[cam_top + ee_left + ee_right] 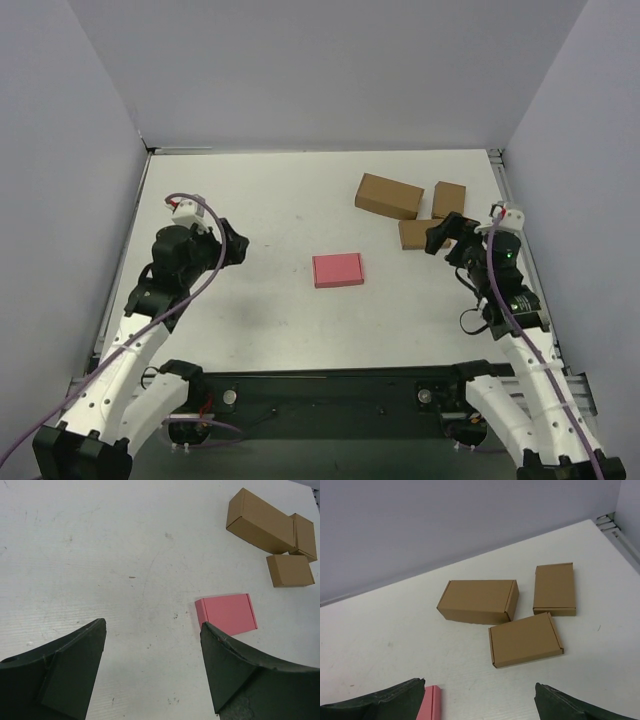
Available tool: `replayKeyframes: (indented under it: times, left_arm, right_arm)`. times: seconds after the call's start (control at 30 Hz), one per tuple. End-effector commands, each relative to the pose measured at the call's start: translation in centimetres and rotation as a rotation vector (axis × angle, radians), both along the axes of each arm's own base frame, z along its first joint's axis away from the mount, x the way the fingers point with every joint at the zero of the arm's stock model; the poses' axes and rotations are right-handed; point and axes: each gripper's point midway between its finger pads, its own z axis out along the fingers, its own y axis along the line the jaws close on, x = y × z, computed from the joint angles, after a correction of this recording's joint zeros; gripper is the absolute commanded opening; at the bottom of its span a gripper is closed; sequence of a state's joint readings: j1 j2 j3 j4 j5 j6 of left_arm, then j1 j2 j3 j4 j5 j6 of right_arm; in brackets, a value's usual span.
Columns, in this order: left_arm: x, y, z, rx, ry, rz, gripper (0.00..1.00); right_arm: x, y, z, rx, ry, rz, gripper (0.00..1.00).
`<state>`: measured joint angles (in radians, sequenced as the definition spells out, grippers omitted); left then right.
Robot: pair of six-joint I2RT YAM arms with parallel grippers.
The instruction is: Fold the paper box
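Observation:
The paper box (338, 269) is a small flat pink-red rectangular box lying closed on the white table near the middle. It shows in the left wrist view (227, 613) just beyond the right finger, and its edge shows in the right wrist view (430, 704) at the bottom left. My left gripper (238, 246) is open and empty, held left of the box (152, 625). My right gripper (440, 238) is open and empty, right of the box, near the brown boxes (480, 685).
Three brown cardboard boxes stand at the back right: a large one (389, 196), a flat one (449, 199) and another flat one (420, 234) partly behind my right gripper. Grey walls enclose the table on the left, back and right.

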<state>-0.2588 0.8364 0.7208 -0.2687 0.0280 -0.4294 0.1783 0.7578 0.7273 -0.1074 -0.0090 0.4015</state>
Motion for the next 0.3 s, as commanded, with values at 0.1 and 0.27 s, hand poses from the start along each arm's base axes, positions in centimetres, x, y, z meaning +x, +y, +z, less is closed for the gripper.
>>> replayKeyframes:
  times: [0.1, 0.27]
  left_arm:
    - [-0.88, 0.91, 2.54, 0.036, -0.062, 0.007, 0.86]
    - [-1.05, 0.98, 2.68, 0.041, -0.063, 0.005, 0.86]
  right_arm:
    - [-1.93, -1.11, 0.6, -0.051, -0.001, 0.021, 0.95]
    - [-2.09, -1.29, 0.41, -0.057, 0.012, 0.013, 0.95]
